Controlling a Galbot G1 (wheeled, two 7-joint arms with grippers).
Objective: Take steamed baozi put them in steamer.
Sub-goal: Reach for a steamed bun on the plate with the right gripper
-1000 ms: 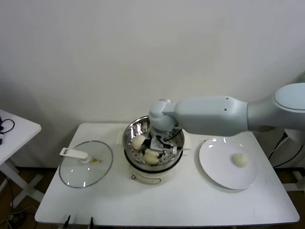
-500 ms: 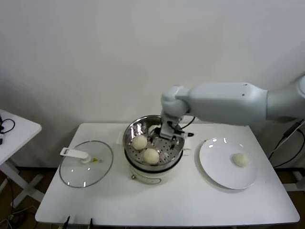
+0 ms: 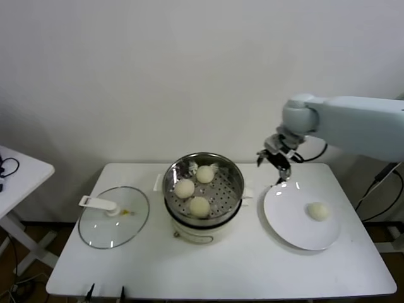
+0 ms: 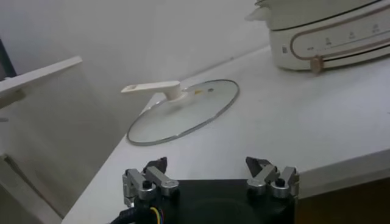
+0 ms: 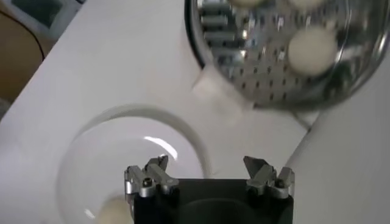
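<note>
The steel steamer (image 3: pixel 235 184) sits on its white cooker base at the table's middle and holds three baozi (image 3: pixel 184 188), (image 3: pixel 205 173), (image 3: pixel 199 206). A fourth baozi (image 3: pixel 317 211) lies on the white plate (image 3: pixel 287 221) at the right. My right gripper (image 3: pixel 278 158) is open and empty, raised above the plate's far-left edge, right of the steamer. The right wrist view shows the steamer (image 5: pixel 268 73), three baozi inside (image 5: pixel 312 50), the plate (image 5: pixel 79 176) and the plate's baozi (image 5: pixel 113 211). My left gripper (image 4: pixel 210 173) is open and empty, parked low off the table's front-left edge.
A round glass lid with a white handle (image 3: pixel 113 216) lies flat on the table left of the steamer; it also shows in the left wrist view (image 4: pixel 183 109). A second white table (image 3: pixel 19 170) stands at the far left. A white wall is behind.
My right gripper has lifted out of the steamer, leaving a third baozi inside, and has swung right to above the plate's edge. The left arm has not moved.
</note>
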